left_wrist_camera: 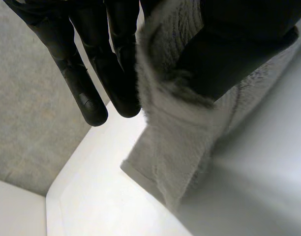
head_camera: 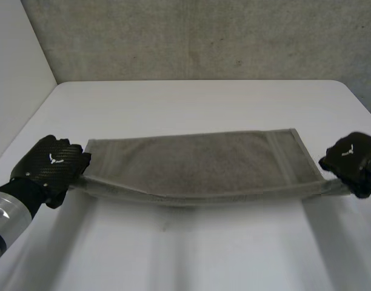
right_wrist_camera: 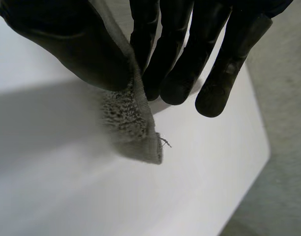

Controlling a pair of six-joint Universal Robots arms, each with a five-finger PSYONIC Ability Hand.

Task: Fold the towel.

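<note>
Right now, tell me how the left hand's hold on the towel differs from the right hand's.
The left hand holds the towel's near left corner; the right hand holds its near right corner. The left hand clamps a thick bunch of cloth; the right hand pinches a thin edge. Both pinch between thumb and fingers.

A smooth white table (head_camera: 191, 100) with rounded far corners runs back to a rough, mottled grey wall (head_camera: 203, 36) that looks like concrete and stands just behind its far edge. A small dark speck (head_camera: 238, 62) marks that wall. At the table's left side stands a plain white panel (head_camera: 16, 60), which meets the grey wall in a corner. The left wrist view shows a rounded table corner (left_wrist_camera: 91, 196) against the grey wall (left_wrist_camera: 22, 123). The right wrist view shows another (right_wrist_camera: 199, 187), with the wall (right_wrist_camera: 283, 147) beyond it.
</note>
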